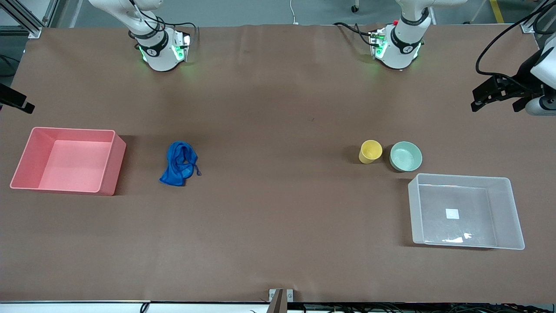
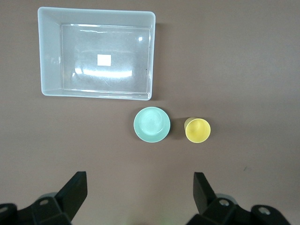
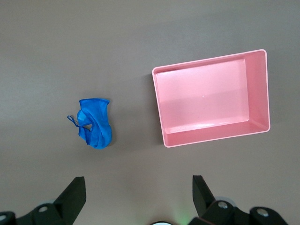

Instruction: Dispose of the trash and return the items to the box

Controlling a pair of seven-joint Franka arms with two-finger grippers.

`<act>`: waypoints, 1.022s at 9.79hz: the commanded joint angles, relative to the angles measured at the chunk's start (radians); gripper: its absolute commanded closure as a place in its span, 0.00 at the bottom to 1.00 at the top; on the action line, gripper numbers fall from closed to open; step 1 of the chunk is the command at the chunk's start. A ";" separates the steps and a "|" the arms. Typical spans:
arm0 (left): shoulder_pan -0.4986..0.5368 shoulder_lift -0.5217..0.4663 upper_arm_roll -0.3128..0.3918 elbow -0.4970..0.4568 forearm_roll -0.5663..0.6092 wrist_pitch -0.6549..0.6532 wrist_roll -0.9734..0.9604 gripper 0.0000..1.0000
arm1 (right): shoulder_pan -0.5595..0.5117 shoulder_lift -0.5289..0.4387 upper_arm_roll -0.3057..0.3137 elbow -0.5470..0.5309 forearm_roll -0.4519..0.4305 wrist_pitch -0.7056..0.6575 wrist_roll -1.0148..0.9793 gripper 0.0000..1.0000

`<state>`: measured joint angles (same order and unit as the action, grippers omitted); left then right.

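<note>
The blue fabric trash [image 1: 179,164] lies crumpled on the table beside the pink bin; it also shows in the right wrist view [image 3: 95,123]. The yellow cup [image 1: 370,151] and the mint-green bowl [image 1: 405,156] stand side by side, just farther from the front camera than the clear box [image 1: 504,213]. The left wrist view shows the cup [image 2: 198,130], the bowl [image 2: 152,124] and the box [image 2: 49,56]. My left gripper [image 2: 140,180] is open and empty, high over the table. My right gripper [image 3: 138,183] is open and empty, high over the table.
A pink bin [image 1: 110,161] stands at the right arm's end of the table, empty; it also shows in the right wrist view [image 3: 159,108]. The clear box holds only its white label [image 1: 452,213]. The left gripper [image 1: 496,107] hangs at the table's edge.
</note>
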<state>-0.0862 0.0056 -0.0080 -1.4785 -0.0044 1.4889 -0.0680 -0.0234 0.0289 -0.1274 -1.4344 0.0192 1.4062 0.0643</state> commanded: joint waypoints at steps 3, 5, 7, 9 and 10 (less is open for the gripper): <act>0.008 -0.001 0.002 -0.026 -0.016 -0.007 0.024 0.00 | -0.004 -0.007 -0.001 -0.003 0.018 -0.007 -0.012 0.00; 0.008 -0.001 0.003 -0.032 -0.041 -0.006 0.020 0.02 | 0.000 -0.009 -0.001 -0.004 0.015 -0.009 -0.012 0.00; 0.008 -0.001 0.003 -0.042 -0.042 0.002 0.005 0.03 | 0.032 -0.006 0.021 -0.047 0.010 -0.009 -0.009 0.00; 0.009 -0.010 0.003 -0.115 -0.039 0.033 0.024 0.03 | 0.039 0.023 0.125 -0.172 0.005 0.150 0.023 0.00; 0.009 -0.012 0.003 -0.185 -0.034 0.086 0.024 0.03 | 0.040 0.031 0.158 -0.270 0.005 0.263 0.085 0.00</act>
<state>-0.0796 0.0056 -0.0070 -1.5441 -0.0311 1.5117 -0.0633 0.0165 0.0598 -0.0067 -1.5798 0.0219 1.5568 0.0963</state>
